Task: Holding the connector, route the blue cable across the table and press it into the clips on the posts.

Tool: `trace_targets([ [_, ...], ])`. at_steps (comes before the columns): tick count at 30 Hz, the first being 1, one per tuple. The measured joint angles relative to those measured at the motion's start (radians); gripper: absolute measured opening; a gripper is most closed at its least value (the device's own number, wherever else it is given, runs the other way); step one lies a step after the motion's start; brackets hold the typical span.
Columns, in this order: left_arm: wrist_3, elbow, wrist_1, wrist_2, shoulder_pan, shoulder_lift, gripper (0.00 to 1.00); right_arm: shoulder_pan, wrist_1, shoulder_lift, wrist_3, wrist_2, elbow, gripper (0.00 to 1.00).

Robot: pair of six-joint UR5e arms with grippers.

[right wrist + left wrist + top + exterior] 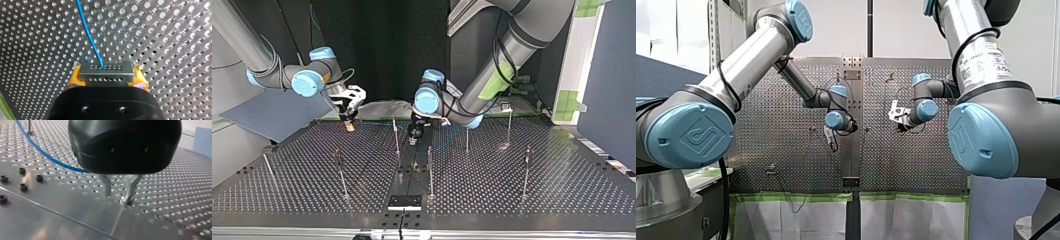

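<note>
Arm elbows hog the front view: left arm (691, 135), right arm (986, 140). Past them both hands sit low over the table (786, 155), left hand (830, 134) well apart from right hand (897, 116); cable too thin to make out. Top view: right hand holds the connector (350, 126) at table level, touching or not I can't tell. Blue cable (382, 122) trails from the connector toward the left hand, past the post (396, 134) nearest the connector, in no clip I can see. Left wrist view: metal fingers (107, 187) a narrow gap apart, empty, tips down at the table, cable passing behind them. Right wrist view: yellow pads (75, 79) clamped on the connector's two ends, cable leaving its far face and lying slack. Risks: empty left hand scrapes the table or closes beside the cable; slack loop snags that post when the connector moves; end-only pinch lets the connector twist; a hard pull could strain the thin cable at the connector.
</note>
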Motion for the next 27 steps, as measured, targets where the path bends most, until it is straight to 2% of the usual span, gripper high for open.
trace_targets([
  [1,0.003,0.000,-0.009,-0.002,-0.001,0.000,0.82,-0.001,0.000,0.000,0.000,-0.002,-0.001,0.00],
  [2,0.007,0.001,-0.021,-0.005,-0.003,0.000,0.87,-0.002,0.000,0.000,0.000,-0.002,-0.002,0.00],
  [3,0.011,0.001,-0.030,-0.008,-0.005,0.000,0.87,-0.003,0.001,0.000,0.000,-0.003,-0.003,0.00],
  [4,0.016,0.001,-0.039,-0.010,-0.006,0.000,1.00,-0.005,0.001,0.000,-0.001,-0.004,-0.004,0.00],
  [13,0.099,-0.003,-0.132,-0.026,-0.022,0.018,1.00,-0.011,0.006,-0.001,-0.002,-0.008,-0.007,0.00],
  [20,0.123,-0.058,-0.205,-0.030,-0.051,0.086,1.00,-0.011,0.017,-0.007,-0.003,-0.011,-0.007,0.00],
  [24,0.134,-0.094,-0.212,-0.034,-0.069,0.126,1.00,-0.011,0.022,-0.022,-0.004,-0.011,-0.007,0.00],
  [27,0.131,-0.127,-0.191,-0.034,-0.080,0.160,1.00,-0.010,0.024,-0.043,-0.004,-0.011,-0.007,0.00],
])
